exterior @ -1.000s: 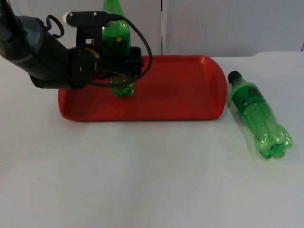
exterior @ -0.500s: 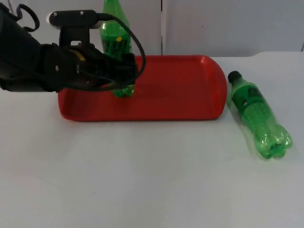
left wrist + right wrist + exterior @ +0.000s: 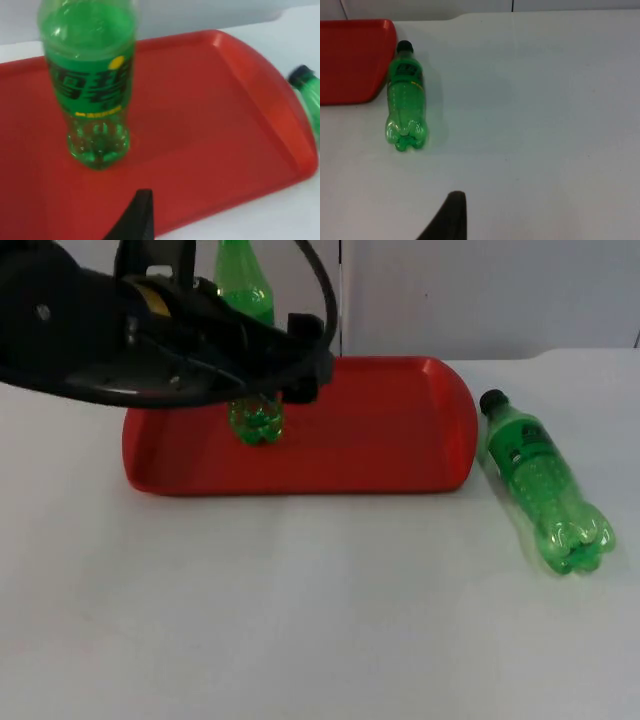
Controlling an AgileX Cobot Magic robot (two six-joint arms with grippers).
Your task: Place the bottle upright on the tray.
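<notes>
A green bottle (image 3: 256, 420) stands upright on the left part of the red tray (image 3: 380, 440). In the left wrist view the same bottle (image 3: 92, 95) stands alone on the tray (image 3: 215, 125), with nothing touching it. My left gripper (image 3: 305, 365) hovers above the tray, in front of that bottle, open and holding nothing. A second green bottle (image 3: 540, 485) with a black cap lies on its side on the table right of the tray. It appears in the right wrist view too (image 3: 406, 100). The right arm waits, well back from that lying bottle.
The grey partition wall (image 3: 480, 290) rises right behind the tray's far edge. White table (image 3: 300, 620) stretches open in front of the tray and to the right of the lying bottle. The tray's right half is bare.
The left gripper has risen up and to the front, away from the upright bottle. The bottle stays standing on the tray. The lying bottle has not moved.
</notes>
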